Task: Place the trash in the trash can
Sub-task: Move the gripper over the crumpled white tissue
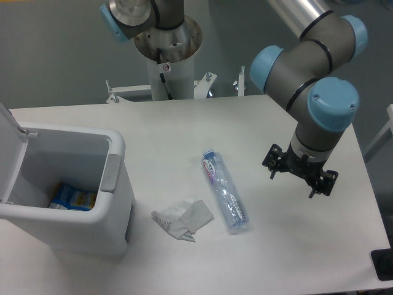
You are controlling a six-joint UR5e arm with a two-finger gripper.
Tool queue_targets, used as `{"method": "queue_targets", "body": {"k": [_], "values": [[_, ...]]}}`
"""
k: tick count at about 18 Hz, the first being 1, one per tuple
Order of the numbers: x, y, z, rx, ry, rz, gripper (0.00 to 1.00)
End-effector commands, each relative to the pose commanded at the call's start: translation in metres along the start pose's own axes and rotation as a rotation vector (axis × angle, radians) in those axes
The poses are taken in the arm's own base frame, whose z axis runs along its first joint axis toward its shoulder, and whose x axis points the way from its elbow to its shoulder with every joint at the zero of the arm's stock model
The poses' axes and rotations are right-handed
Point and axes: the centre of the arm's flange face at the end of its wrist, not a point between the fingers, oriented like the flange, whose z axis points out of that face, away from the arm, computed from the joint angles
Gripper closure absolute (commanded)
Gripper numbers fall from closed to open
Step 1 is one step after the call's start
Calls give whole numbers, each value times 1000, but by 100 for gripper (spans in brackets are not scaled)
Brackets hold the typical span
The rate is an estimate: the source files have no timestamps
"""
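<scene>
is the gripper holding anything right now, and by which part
Nothing is held. The gripper hangs over bare table, right of the plastic bottle and the paper wrapper, which both lie untouched.

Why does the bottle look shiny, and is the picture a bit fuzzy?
In the camera view, the clear bottle catches the room light, making pale streaks along it; the whole picture is slightly soft, so its label cannot be read; the gripper throws a faint shadow on the table; inside the bin it is darker.
</scene>
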Motion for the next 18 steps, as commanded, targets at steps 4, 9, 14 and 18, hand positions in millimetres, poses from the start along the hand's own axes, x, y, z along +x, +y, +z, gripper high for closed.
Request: {"method": "queue_targets", "body": {"k": [4, 9, 14, 18], "values": [[5, -6, -1, 0, 1, 9, 0], [28, -39, 1, 5, 3, -58, 0], [62, -67, 22, -9, 10, -42, 0], [95, -71, 40, 45, -75, -89, 0]]}}
